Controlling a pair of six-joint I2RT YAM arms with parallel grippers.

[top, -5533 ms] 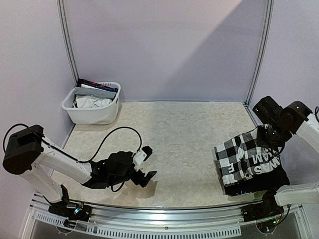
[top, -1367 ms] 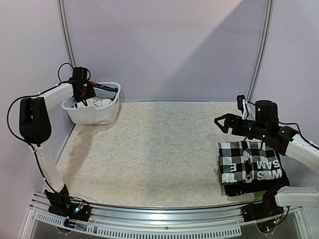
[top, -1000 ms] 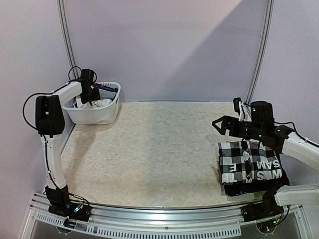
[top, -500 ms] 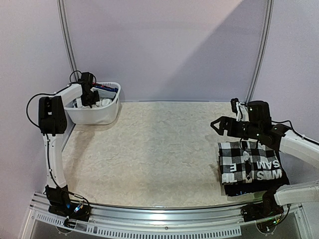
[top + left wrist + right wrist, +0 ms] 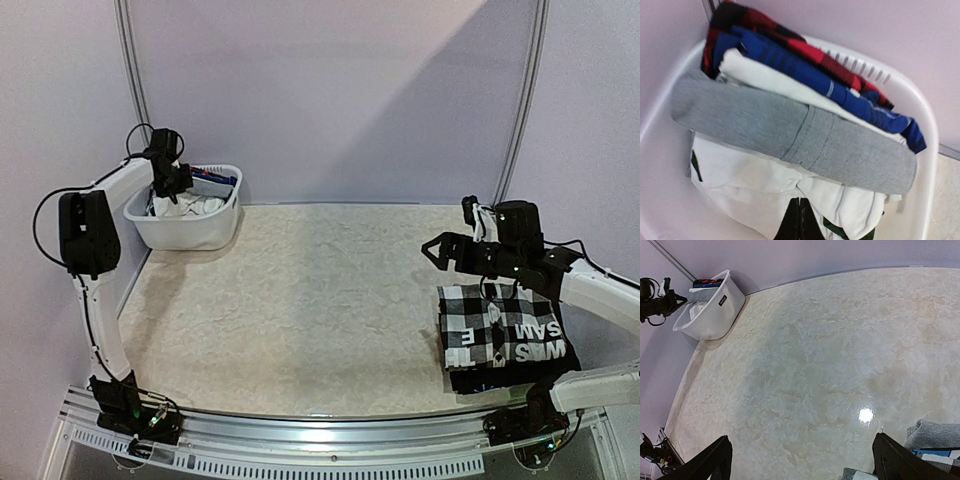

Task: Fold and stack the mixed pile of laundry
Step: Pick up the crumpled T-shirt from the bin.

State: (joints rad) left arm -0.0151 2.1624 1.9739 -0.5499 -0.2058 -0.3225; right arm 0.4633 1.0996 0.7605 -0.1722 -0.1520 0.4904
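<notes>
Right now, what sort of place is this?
Probably a robot test booth for laundry folding: a left arm and right arm at a walled-in table, a basket of clothes, a folded stack.

Basket (image 5: 190,232) at far left of table (image 5: 320,300), garments (image 5: 196,205) inside it, folded stack (image 5: 503,335) near right.

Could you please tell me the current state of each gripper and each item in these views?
left gripper: shut, above the white cloth.
right gripper: open, holding nothing.
white cloth: crumpled, in the basket.
basket: upright, filled with clothes.
grey garment: folded, lying across the white cloth.
checkered shirt: folded, lying on the black piece.
black piece: folded.
</notes>
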